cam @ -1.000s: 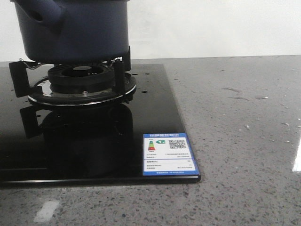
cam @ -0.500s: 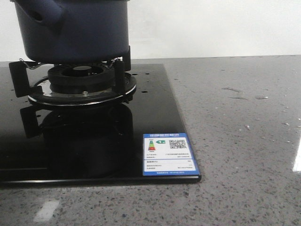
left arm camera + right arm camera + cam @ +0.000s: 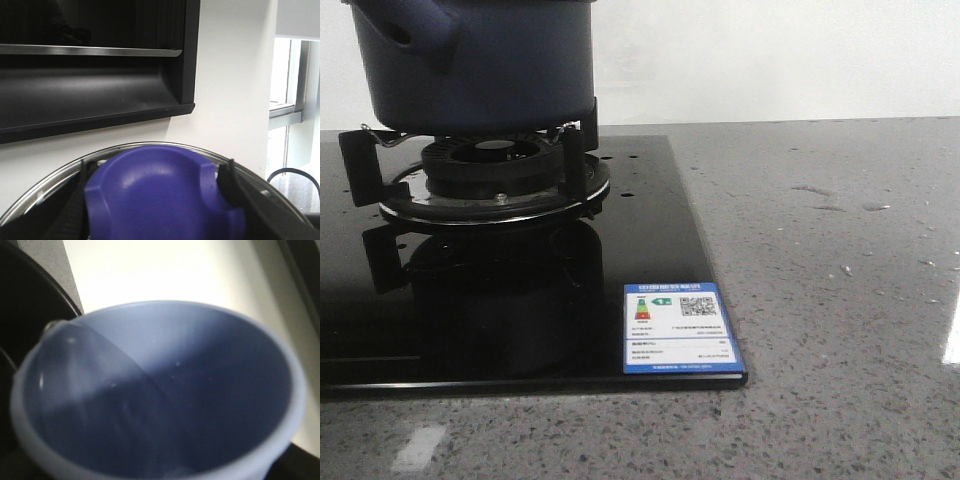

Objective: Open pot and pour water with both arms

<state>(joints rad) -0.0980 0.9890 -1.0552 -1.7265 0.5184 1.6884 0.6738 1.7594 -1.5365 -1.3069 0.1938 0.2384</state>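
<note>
The dark navy pot (image 3: 470,65) stands on the gas burner (image 3: 495,180) at the far left of the front view, its stubby hollow handle (image 3: 415,30) pointing front-left; its top is cut off by the frame. Neither gripper shows in the front view. In the left wrist view my left gripper (image 3: 155,192) is shut on the lid's purple-blue knob (image 3: 160,200), a black finger (image 3: 229,182) on each side, with the lid's metal rim (image 3: 50,182) behind. The right wrist view is filled by the tilted light blue cup (image 3: 240,365) with water (image 3: 100,410) in it; my right fingers are hidden beneath it.
The burner sits on a black glass hob (image 3: 650,230) with a blue-and-white label (image 3: 680,328) at its front right corner. Grey speckled counter (image 3: 840,300) with a few water drops lies to the right. A black range hood (image 3: 90,75) and white wall are behind the lid.
</note>
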